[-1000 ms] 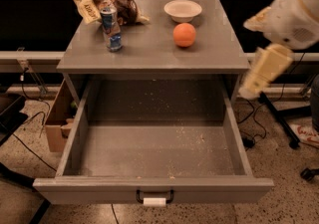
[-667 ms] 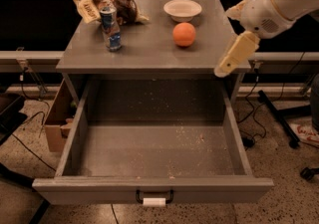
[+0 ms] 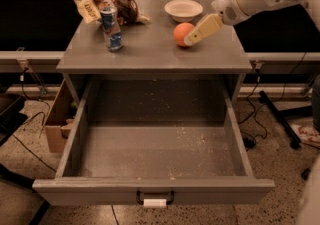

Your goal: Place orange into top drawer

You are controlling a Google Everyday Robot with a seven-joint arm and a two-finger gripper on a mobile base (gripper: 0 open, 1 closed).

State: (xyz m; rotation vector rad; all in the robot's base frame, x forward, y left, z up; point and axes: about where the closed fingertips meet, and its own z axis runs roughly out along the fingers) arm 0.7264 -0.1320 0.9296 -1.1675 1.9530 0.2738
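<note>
The orange (image 3: 181,33) sits on the flat grey cabinet top (image 3: 150,49), right of centre, just in front of a shallow white bowl (image 3: 183,9). My gripper (image 3: 193,39) comes in from the upper right on a white arm, and its cream finger hangs above the orange, overlapping its right side in view. The top drawer (image 3: 155,154) is pulled fully out below, a wide shallow grey box with a speckled floor, a black handle (image 3: 154,197) and a white tag. Nothing lies in the drawer.
A blue drink can (image 3: 111,28) stands on the cabinet top at the left, with snack bags (image 3: 107,6) behind it. A cardboard box (image 3: 59,119) sits on the floor left of the drawer. Cables and a chair base lie on the floor at the right.
My gripper has swung from beside the cabinet's right edge up and left over the cabinet top, ending above the orange. The orange and the drawer have not moved.
</note>
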